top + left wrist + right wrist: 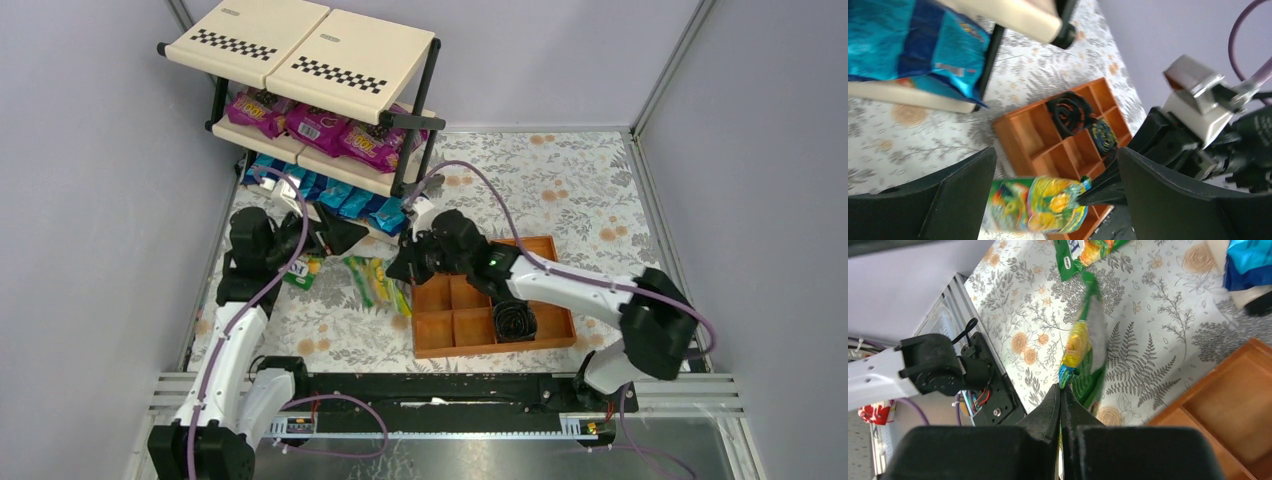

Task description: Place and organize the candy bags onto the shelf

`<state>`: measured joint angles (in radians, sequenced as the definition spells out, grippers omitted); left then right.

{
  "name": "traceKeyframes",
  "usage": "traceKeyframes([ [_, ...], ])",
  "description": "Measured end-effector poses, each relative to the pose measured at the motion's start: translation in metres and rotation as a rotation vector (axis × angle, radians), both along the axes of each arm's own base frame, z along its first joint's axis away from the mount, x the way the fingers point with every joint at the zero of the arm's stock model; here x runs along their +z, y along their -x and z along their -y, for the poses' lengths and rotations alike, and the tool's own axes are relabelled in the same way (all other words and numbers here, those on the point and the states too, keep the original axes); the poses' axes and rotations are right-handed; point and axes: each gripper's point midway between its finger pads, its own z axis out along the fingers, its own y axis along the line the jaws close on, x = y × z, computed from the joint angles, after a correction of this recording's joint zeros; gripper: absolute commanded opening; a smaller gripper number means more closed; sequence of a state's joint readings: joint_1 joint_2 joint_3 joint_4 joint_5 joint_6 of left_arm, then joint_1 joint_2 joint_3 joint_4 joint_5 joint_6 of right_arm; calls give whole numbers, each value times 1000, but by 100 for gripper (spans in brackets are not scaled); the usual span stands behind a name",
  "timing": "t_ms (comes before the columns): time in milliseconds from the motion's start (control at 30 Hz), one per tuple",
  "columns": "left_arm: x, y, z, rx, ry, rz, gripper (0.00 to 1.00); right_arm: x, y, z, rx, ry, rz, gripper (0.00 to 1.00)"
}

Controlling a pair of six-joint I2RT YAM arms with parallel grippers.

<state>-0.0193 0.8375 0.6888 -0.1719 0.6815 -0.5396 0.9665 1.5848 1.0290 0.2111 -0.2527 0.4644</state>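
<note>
one green-yellow candy bag [372, 281] pinched, just left of the tray [480, 349].
left gripper [330, 236] gapes empty farther left of the tray; right gripper [405, 268] clamps the bag's end. light, limp, slick film, likely to sag: the crimped seam gives best hold.

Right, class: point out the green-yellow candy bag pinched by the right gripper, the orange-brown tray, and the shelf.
green-yellow candy bag [1079, 345]: right wrist view, on its yellow middle.
orange-brown tray [437, 328]: top external view, on a bare near-left compartment floor.
shelf [250, 32]: top external view, on its left top panel.
</note>
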Motion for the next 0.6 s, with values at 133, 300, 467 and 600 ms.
traceKeyframes([
  [133, 18, 14, 19, -129, 94, 69, 96, 41, 7, 22, 19, -9, 102, 0],
  [300, 39, 39, 43, -299, 266, 137, 99, 94, 15, 52, 12, -37, 225, 0],
  [467, 68, 71, 62, -461, 384, 214, 99, 142, 25, 73, 20, -47, 297, 0],
  [600, 86, 89, 70, -532, 409, 282, 99, 185, 34, 83, 35, -86, 351, 0],
])
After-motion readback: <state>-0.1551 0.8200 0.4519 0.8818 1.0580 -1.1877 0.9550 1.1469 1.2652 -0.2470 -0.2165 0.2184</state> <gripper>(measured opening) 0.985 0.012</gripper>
